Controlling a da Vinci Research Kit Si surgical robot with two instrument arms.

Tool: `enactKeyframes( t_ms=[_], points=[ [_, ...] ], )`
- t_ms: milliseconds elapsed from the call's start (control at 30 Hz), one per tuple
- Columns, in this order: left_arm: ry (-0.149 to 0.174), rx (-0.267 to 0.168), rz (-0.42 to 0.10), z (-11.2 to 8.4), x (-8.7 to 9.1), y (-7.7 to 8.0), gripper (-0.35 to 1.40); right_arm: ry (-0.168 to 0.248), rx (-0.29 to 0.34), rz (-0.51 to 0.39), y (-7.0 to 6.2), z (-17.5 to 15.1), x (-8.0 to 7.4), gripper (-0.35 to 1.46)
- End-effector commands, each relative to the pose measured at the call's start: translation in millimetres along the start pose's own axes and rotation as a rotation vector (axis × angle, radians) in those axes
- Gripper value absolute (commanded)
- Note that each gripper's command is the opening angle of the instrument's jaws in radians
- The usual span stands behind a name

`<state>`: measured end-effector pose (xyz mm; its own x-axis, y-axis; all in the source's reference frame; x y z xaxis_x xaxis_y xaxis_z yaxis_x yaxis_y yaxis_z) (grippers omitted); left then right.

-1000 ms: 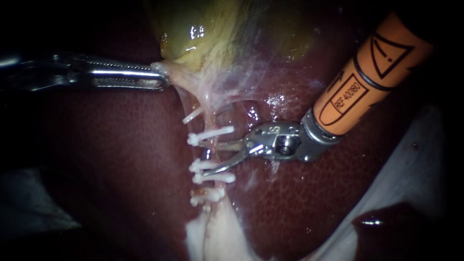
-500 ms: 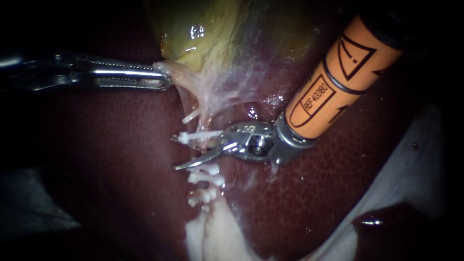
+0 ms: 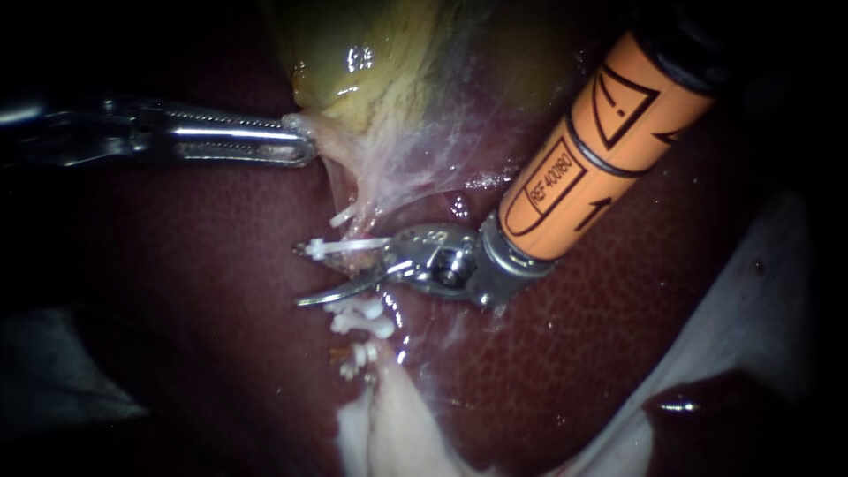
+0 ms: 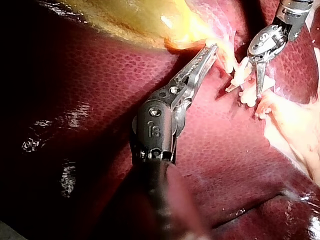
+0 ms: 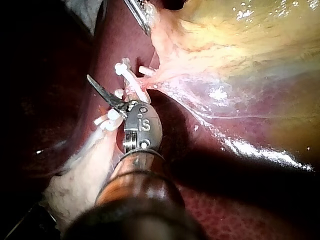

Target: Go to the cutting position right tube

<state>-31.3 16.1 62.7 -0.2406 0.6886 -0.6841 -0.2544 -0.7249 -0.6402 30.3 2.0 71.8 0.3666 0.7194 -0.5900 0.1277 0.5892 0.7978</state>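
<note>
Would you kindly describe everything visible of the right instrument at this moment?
The right instrument enters from the upper right. It has an orange-sleeved shaft with black markings, a shiny metal wrist and an end effector of two slim curved blades. Its jaws stand open: the lower blade shows clearly, and the upper is partly hidden behind a white clip. They straddle the clipped tube over the dark red liver. Contact with the tube cannot be told.

The pale pink tube (image 3: 365,208) runs down from the gallbladder (image 3: 380,62) over the dark liver (image 3: 221,291). White clips (image 3: 346,246) cross it, one higher up and several lower down.
</note>
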Motion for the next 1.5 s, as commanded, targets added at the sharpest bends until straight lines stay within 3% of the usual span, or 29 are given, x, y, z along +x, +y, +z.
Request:
enactKeyframes(
  t_ms=[33, 233, 600, 867, 1300, 1500],
  points=[
    [0.000, 0.000, 0.000, 0.0, 0.0, 0.0, -0.35, -0.001, 0.001, 0.010, -0.1, 0.0, 0.0, 1.25],
    [0.000, 0.000, 0.001, 0.0, -0.1, -0.1, -0.35, -0.002, 0.000, 0.037, -0.1, 0.1, -0.4, 1.25],
    [0.000, -0.001, 0.001, -0.1, -0.2, -0.1, -0.35, -0.023, 0.006, 0.049, 0.7, 1.0, -3.1, 1.25],
    [0.000, -0.001, 0.001, -0.1, -0.2, -0.1, -0.35, -0.022, 0.007, 0.052, 0.6, 0.8, -2.6, 1.25],
    [0.000, -0.001, 0.001, -0.2, -0.2, -0.1, -0.35, -0.010, 0.068, 0.053, -2.5, 0.6, -0.9, 1.28],
    [0.000, -0.001, 0.001, -0.2, -0.2, -0.1, -0.35, -0.012, 0.081, 0.054, -2.7, 0.6, -0.9, 1.28]
  ],
)
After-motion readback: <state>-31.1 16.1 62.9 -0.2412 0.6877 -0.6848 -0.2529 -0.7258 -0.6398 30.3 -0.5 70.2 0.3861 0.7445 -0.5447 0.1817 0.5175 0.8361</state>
